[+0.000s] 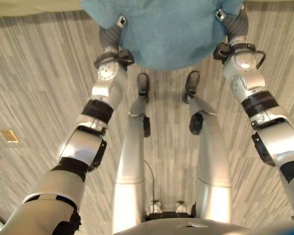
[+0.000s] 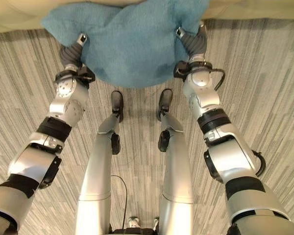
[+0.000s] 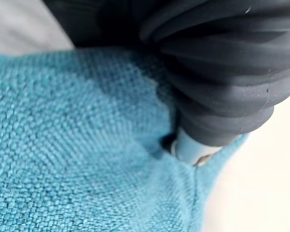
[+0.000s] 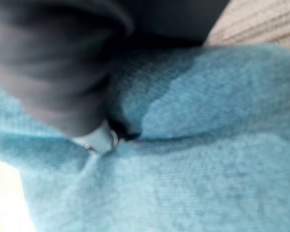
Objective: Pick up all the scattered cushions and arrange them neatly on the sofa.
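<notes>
Grey striped carpet covers the floor, and a pale sofa edge runs along the 12 o'clock side. A teal cushion hangs between both arms, held up off the carpet against the sofa edge. Both arms reach straight forward. The left robot hand sits at the cushion's 9 o'clock side and the right robot hand at its 3 o'clock corner, each with its dark ribbed cover pressed to the fabric. In the wrist views a silver finger of each hand sinks into a fold of cloth, and both hands pinch the cushion, though I cannot tell how far the fingers are curled.
</notes>
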